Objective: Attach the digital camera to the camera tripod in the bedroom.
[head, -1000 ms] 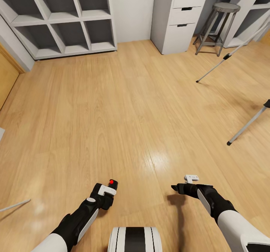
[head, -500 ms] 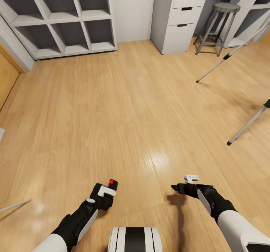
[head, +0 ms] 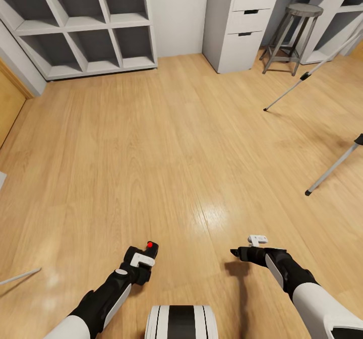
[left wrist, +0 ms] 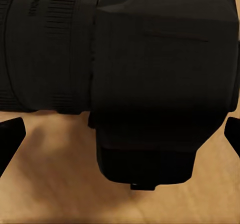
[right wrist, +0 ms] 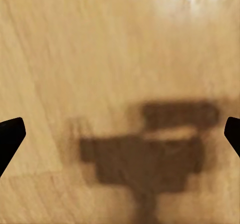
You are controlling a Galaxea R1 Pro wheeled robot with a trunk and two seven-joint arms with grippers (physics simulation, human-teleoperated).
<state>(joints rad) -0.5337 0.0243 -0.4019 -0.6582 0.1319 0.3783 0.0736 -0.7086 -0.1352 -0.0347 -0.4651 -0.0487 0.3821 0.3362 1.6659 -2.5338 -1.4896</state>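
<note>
Left gripper: my left gripper (head: 143, 256) sits at the lower left of the head view, fingers wide open around the digital camera (head: 149, 248); I keep the hand low and close to the trunk, I think to grasp it.

Camera: its red dot shows on top in the head view. In the left wrist view the black body and ribbed lens (left wrist: 150, 79) sit between the dark fingertips (left wrist: 10, 136) at the frame's two edges, with wood floor behind.

Right gripper: my right gripper (head: 241, 252) hovers at the lower right of the head view. In the right wrist view its fingertips (right wrist: 10, 134) stand wide apart at the frame's edges with nothing between them, just floor (right wrist: 100, 59) and a blocky shadow. I judge it free to steady the tripod.

Tripod: the camera tripod (head: 312, 69) shows as silver legs at the right edge of the head view, one foot planted near mid-right, another farther up. Its head is cut off by the frame, so I cannot see the mount.

Room: white cube shelves (head: 80, 26) upper left, white drawer unit (head: 244, 21) top centre, grey stool (head: 292, 36) upper right beside the tripod leg.

Step in hand: camera not yet held, tripod well apart to my right; I judge I need to turn and close in before mounting.

Risk: the legs splay across my path, so the base could clip a foot.
</note>
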